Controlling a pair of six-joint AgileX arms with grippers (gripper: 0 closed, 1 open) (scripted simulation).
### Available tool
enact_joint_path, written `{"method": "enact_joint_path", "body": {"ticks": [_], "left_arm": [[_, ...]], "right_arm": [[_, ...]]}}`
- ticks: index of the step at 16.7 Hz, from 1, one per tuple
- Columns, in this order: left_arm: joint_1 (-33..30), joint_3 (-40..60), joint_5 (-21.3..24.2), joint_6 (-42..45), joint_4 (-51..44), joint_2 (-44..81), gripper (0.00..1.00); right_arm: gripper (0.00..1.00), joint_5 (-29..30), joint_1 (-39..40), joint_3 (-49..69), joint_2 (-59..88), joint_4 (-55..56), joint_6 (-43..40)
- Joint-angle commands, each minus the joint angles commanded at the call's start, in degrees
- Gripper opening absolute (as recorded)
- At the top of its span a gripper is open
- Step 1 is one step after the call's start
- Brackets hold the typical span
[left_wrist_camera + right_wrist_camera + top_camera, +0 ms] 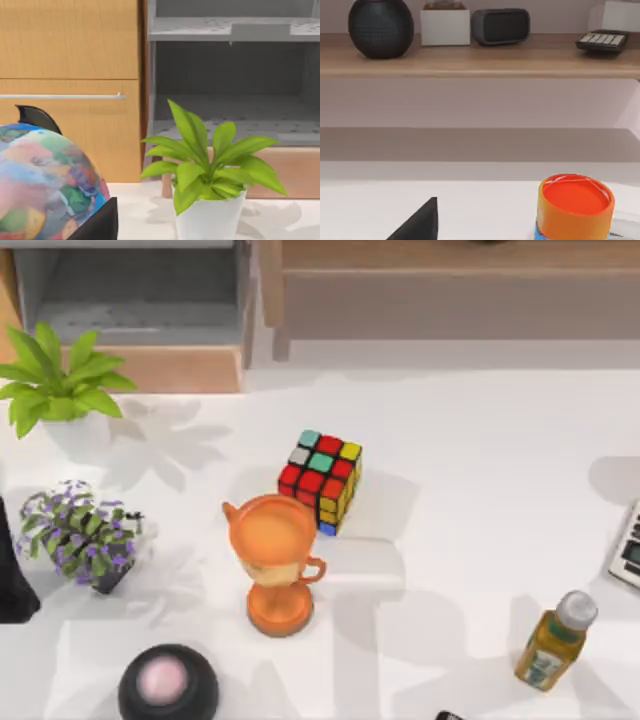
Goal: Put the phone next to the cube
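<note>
No text, brand, number or sign could be read anywhere. The juice bottle (555, 642) at the table's right carried a label, but its print was too small to make out. The calculator (603, 41) on the wooden shelf and the laptop keyboard corner (628, 548) showed keys without legible characters.

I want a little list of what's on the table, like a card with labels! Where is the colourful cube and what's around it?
cube: the cube sits near the table's middle, upright, nothing holding it
closest neighbour: the orange jug, just in front of the cube towards the left
left side: the green plant and the purple flower pot
front edge: the black round gadget
right side: the yellow bottle, lying tilted
phone: a dark sliver at the front edge, too little to be sure
</note>
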Motion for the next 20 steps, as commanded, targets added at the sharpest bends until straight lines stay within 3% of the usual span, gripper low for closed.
{"method": "enact_joint_path", "body": {"ticks": [4, 8, 20], "left_arm": [[0.00, 0.00, 0.00, 0.00, 0.00, 0.00, 1.00], [0.00, 0.00, 0.00, 0.00, 0.00, 0.00, 1.00], [0.00, 0.00, 0.00, 0.00, 0.00, 0.00, 1.00]], "right_arm": [[1.00, 0.02, -0.70, 1.52, 1.80, -1.07, -0.37], [1.00, -0.07, -4.33, 9.71, 12.71, -6.95, -2.34], [1.00, -0.56, -21.97, 47.23, 78.68, -37.14, -11.38]]}}
